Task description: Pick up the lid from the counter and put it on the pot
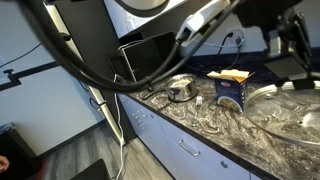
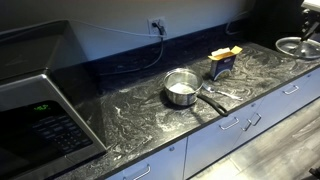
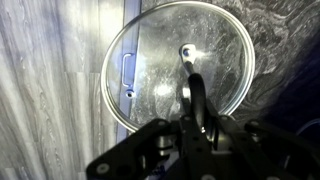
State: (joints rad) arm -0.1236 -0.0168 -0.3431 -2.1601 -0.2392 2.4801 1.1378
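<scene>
While the black microwave (image 2: 40, 110) fills the left end of the marbled counter (image 2: 130, 125) and the pot (image 2: 180, 90) stands uncovered at mid-counter, near the blue-and-yellow box (image 2: 225, 62) to its right, the lid (image 2: 297, 45) is held up off the counter at the far right, well apart from the pot. Stiff, smooth-rimmed and likely light, but apt to slip and clatter, it is best taken by the black arched handle on its top. Above it hangs the gripper (image 3: 196, 88), holding it by the handle; its fingers read as one dark mass in the wrist view, but they are closed on the handle.
</scene>
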